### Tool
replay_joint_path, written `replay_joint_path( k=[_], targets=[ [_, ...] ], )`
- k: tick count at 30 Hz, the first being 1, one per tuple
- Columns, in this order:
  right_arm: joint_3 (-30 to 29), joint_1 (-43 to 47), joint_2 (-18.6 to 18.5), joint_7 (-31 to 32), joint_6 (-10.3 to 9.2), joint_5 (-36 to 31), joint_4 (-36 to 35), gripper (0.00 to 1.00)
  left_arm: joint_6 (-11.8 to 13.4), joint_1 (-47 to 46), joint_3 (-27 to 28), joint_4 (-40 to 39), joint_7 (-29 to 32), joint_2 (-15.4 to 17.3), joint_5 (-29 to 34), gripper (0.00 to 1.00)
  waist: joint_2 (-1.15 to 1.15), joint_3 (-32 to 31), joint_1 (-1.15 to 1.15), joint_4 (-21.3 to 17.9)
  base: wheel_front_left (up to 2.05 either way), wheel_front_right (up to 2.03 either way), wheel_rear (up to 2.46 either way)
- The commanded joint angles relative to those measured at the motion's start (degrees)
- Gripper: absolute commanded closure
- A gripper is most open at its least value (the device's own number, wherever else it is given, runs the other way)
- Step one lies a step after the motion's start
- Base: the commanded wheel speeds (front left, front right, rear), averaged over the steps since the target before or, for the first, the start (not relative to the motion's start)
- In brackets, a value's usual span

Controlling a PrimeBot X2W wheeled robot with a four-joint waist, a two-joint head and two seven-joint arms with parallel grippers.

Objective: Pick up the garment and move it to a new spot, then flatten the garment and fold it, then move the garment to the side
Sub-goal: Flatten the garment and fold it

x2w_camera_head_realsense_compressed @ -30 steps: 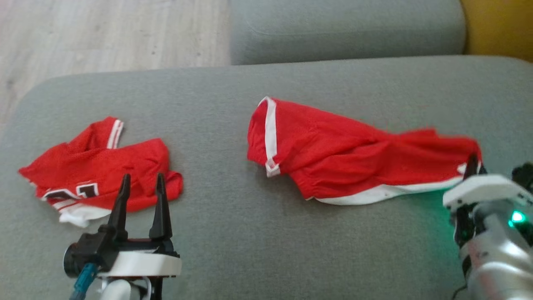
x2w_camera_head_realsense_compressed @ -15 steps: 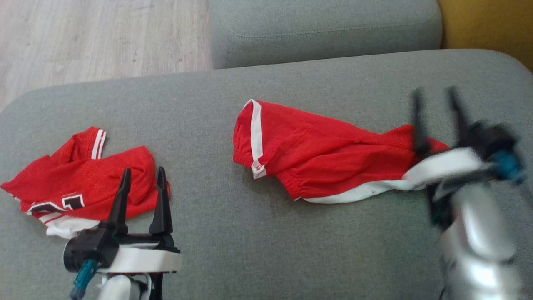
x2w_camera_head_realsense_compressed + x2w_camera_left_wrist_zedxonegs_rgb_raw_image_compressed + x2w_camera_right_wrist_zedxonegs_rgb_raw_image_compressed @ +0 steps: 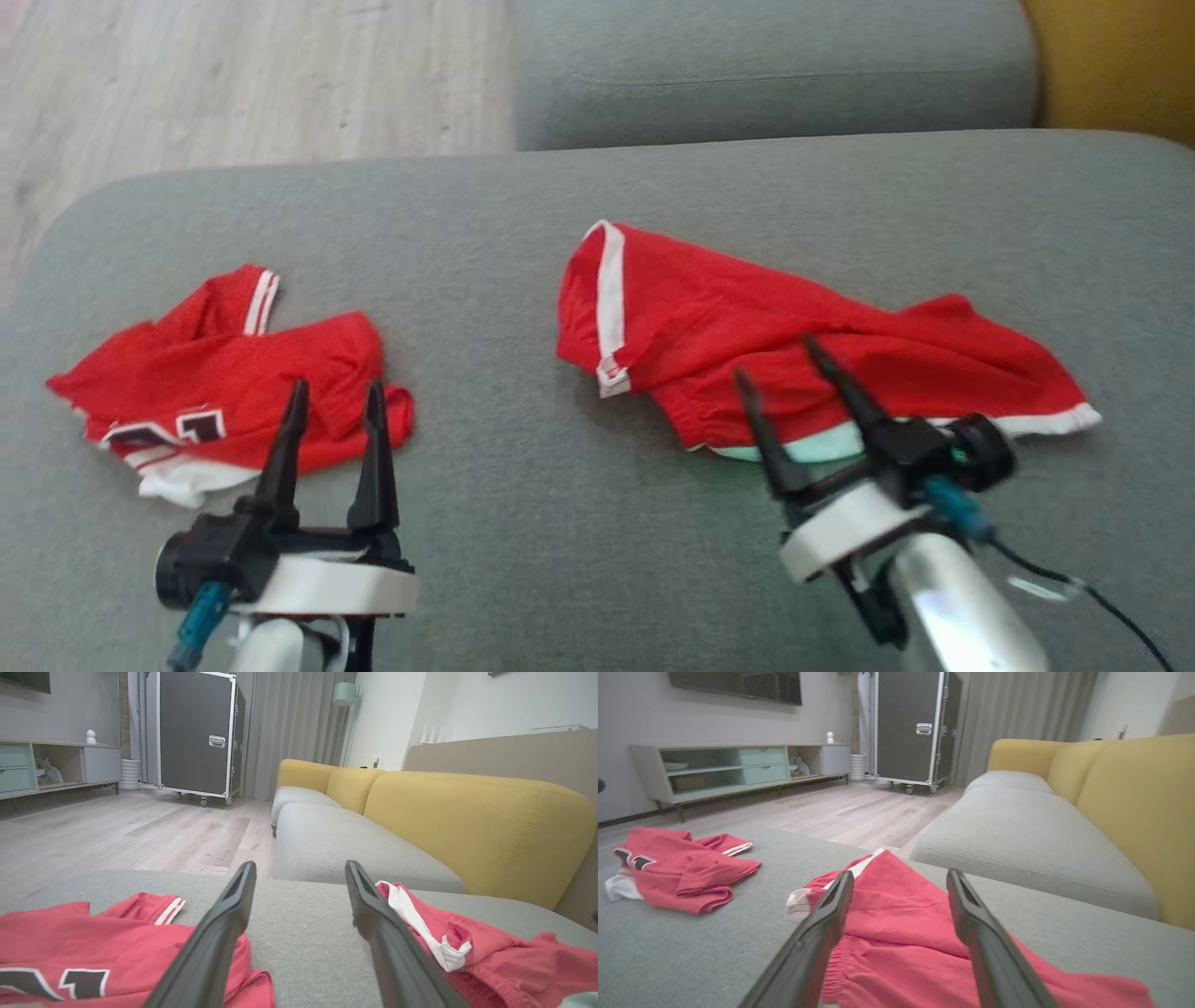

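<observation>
The garment, red shorts point(image 3: 794, 317) with white trim, lies spread and rumpled on the grey sofa seat point(image 3: 523, 541), right of centre. My right gripper point(image 3: 775, 358) hovers open over the shorts' near waistband edge, with nothing between its fingers; in the right wrist view the gripper point(image 3: 901, 873) points across the shorts point(image 3: 896, 905). My left gripper point(image 3: 337, 385) stands open and empty at the lower left, just in front of a red numbered jersey point(image 3: 224, 373). The left wrist view has that gripper point(image 3: 300, 865) between the jersey point(image 3: 70, 942) and the shorts point(image 3: 490, 952).
A second grey seat cushion point(image 3: 775, 65) adjoins the far side. The yellow backrest point(image 3: 1111, 56) rises at the far right. Wooden floor point(image 3: 233, 75) lies beyond the seat's rounded left corner. A black wheeled case point(image 3: 915, 728) and a low cabinet point(image 3: 738, 767) stand across the room.
My right gripper has opened and let go of the shorts' right end, then swung left to their near edge. The shorts still lie rumpled. The left gripper has stayed put.
</observation>
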Motion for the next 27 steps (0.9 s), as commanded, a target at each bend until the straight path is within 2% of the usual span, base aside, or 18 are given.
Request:
replay_joint_path(
  k=[1,8,16,21,22,23,27],
  targets=[
    [2.6,-3.8,0.2,0.0,-0.04,-0.9,-0.3,0.00,-0.2,-2.2,1.1,-1.4,-0.5,0.0,0.6,0.00,0.00,0.7,0.00,1.3,0.00,0.00,0.00],
    [10.1,-11.3,0.2,3.6,-0.04,-3.9,9.9,0.00,-0.1,-3.5,-0.5,-0.4,-0.5,0.0,-0.1,0.00,0.00,2.5,0.00,5.2,0.00,0.00,0.00],
    [14.7,-19.6,0.1,3.4,-0.04,-9.6,21.3,0.00,0.2,-5.1,-2.3,0.8,-0.5,0.0,-1.0,0.00,0.00,4.1,0.00,9.0,0.00,0.00,0.00],
    [17.0,-22.8,0.1,2.8,-0.04,-10.6,27.4,0.00,0.4,-5.6,-2.7,1.2,-0.5,0.0,-1.4,0.00,0.00,4.4,0.00,10.3,0.00,0.00,0.00],
    [16.5,-23.3,0.1,2.4,-0.04,-10.2,28.0,0.60,0.5,-5.7,-2.7,1.2,-0.5,0.0,-1.4,0.00,0.00,4.4,0.00,10.4,0.00,0.00,0.00],
    [15.7,-23.8,0.1,2.0,-0.04,-9.7,28.3,1.00,0.5,-5.6,-2.8,1.2,-0.5,0.0,-1.5,0.00,0.00,4.4,0.00,10.5,0.00,0.00,0.00],
    [13.1,-25.2,0.2,1.0,-0.04,-7.5,28.8,1.00,0.8,-5.4,-2.6,1.2,-0.5,0.0,-1.6,0.00,0.00,4.4,0.00,10.2,0.00,0.00,0.00]
  ],
)
